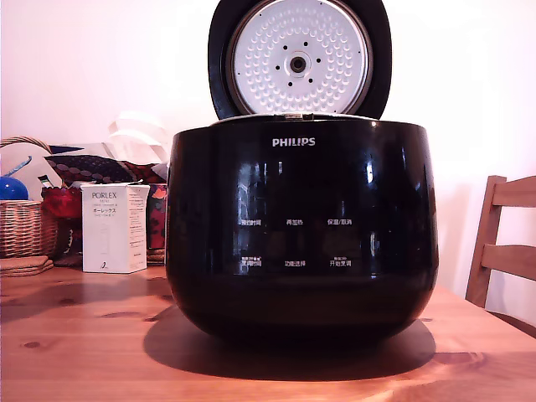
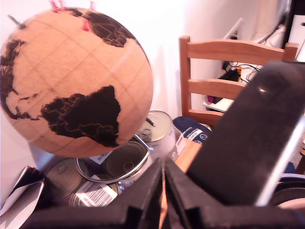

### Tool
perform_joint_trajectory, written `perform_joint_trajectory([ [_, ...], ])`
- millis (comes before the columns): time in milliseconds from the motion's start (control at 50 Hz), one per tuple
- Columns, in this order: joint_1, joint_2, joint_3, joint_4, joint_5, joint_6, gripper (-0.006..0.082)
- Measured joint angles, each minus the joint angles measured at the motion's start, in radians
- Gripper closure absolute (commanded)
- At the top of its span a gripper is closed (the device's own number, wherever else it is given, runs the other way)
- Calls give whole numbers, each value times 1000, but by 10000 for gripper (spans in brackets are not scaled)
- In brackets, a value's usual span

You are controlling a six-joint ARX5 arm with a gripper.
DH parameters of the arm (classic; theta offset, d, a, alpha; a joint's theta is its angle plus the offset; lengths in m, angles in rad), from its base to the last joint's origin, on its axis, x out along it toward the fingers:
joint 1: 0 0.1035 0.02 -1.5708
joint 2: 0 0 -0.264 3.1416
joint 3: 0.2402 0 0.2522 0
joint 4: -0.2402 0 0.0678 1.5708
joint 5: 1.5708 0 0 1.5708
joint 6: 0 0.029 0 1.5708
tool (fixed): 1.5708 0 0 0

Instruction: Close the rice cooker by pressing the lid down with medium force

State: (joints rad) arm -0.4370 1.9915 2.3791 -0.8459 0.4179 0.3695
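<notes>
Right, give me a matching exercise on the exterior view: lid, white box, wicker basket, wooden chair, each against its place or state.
Things:
1. the lid
2. white box
3. wicker basket
4. wooden chair

Places or states:
A. at the exterior view's right edge
B. raised upright, silver inner plate facing the camera
C. at the exterior view's far left
D. standing on the table just left of the rice cooker

Pairs: 1-B, 2-D, 3-C, 4-A
</notes>
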Motion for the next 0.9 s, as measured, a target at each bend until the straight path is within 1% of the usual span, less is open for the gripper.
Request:
perform_joint_trajectory([
  [120, -2, 0, 1, -27, 6, 0, 788],
  [180, -2, 0, 3, -48, 30, -15, 788],
  [200, -2, 0, 5, -58, 39, -43, 788],
  [240, -1, 0, 13, -85, 55, -46, 788],
  [280, -1, 0, 17, -112, 86, -72, 788],
  [540, -17, 0, 20, -311, 167, -81, 788],
  [700, -35, 0, 20, -408, 184, -103, 788],
  [900, -53, 0, 20, -465, 193, -105, 788],
])
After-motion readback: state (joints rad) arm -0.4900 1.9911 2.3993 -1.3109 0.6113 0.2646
